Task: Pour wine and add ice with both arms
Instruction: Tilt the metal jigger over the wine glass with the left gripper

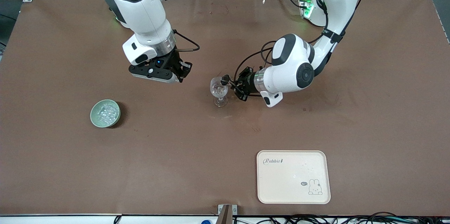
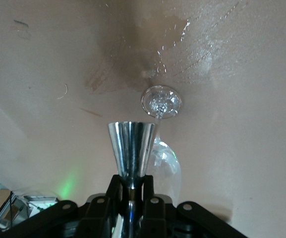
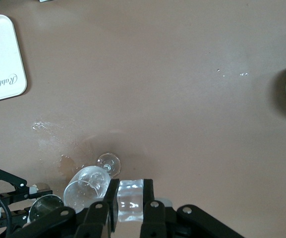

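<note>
Sitting toward the right arm's end of the brown bench, a green bowl holds a heap of clear ice. Over bare bench between that bowl and the wine glass, the right claw hangs with its fingers clamped on one ice cube, seen pinched between them in the right wrist view. At mid-bench the stemmed glass stands upright on its foot. Just beside its bowl, the left claw reaches in sideways, clamped on a shiny metal jigger whose mouth is level with the glass rim; the left wrist view shows the cup's flared steel wall beside the glass bowl, the glass foot farther along. Wet patches glisten on the bench around the foot. Nearer the front camera, toward the left arm's end, lies a cream tray printed with a rabbit.
</note>
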Action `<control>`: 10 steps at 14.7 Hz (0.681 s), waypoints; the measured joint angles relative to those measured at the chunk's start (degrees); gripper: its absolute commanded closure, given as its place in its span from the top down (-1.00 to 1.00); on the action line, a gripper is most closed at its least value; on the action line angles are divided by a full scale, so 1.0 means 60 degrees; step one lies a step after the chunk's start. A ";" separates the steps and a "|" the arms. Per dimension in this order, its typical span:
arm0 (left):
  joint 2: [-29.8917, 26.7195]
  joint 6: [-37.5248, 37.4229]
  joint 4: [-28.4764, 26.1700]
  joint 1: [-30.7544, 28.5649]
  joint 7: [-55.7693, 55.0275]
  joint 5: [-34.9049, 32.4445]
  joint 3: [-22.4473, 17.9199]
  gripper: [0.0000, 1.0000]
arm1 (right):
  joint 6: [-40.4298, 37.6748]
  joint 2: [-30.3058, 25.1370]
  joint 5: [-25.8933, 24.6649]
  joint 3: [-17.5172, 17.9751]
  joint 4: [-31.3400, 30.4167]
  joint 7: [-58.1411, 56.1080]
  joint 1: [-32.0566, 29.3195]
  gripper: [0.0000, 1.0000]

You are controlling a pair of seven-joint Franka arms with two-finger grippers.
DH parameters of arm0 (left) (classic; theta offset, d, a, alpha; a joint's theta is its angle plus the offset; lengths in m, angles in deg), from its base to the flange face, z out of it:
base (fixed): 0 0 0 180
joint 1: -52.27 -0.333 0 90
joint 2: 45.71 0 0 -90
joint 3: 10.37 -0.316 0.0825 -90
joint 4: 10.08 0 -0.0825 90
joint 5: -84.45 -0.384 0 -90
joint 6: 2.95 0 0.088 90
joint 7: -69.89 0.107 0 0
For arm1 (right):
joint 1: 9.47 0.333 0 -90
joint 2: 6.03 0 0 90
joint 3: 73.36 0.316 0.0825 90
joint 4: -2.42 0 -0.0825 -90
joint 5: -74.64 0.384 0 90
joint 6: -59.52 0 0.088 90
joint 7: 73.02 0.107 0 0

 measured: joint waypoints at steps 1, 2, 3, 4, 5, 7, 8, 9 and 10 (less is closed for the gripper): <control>0.0000 0.0005 0.0034 0.0022 -0.0133 -0.0100 0.0000 -0.99 | 0.0000 0.0002 0.0000 -0.0007 0.0000 -0.0002 -0.0002 -0.93; -0.0001 0.0005 0.0055 0.0033 -0.0190 -0.0136 0.0000 -0.99 | 0.0000 0.0003 0.0000 -0.0011 0.0000 -0.0007 -0.0003 -0.93; -0.0001 0.0005 0.0058 0.0042 -0.0214 -0.0150 0.0000 -0.99 | 0.0000 0.0004 0.0000 -0.0012 0.0000 -0.0009 -0.0003 -0.93; 0.0000 0.0005 0.0058 0.0052 -0.0246 -0.0175 -0.0001 -0.99 | 0.0000 0.0008 0.0000 -0.0012 0.0000 -0.0011 -0.0003 -0.93; -0.0001 0.0005 0.0060 0.0068 -0.0349 -0.0252 -0.0001 -0.99 | 0.0000 0.0012 0.0000 -0.0012 0.0000 -0.0011 -0.0003 -0.93; -0.0001 0.0016 0.0095 0.0115 -0.0673 -0.0555 0.0000 -0.99 | 0.0000 0.0018 0.0000 -0.0012 0.0000 -0.0012 -0.0003 -0.93; -0.0001 0.0017 0.0133 0.0139 -0.0838 -0.0697 0.0001 -0.99 | 0.0000 0.0018 0.0000 -0.0012 0.0000 -0.0012 -0.0003 -0.93; -0.0001 0.0017 0.0179 0.0177 -0.0973 -0.0816 0.0002 -0.99 | 0.0001 0.0019 -0.0001 -0.0012 0.0000 -0.0013 -0.0003 -0.93; -0.0001 0.0017 0.0227 0.0234 -0.1110 -0.0908 0.0002 -0.99 | 0.0001 0.0019 -0.0001 -0.0012 0.0000 -0.0013 -0.0003 -0.93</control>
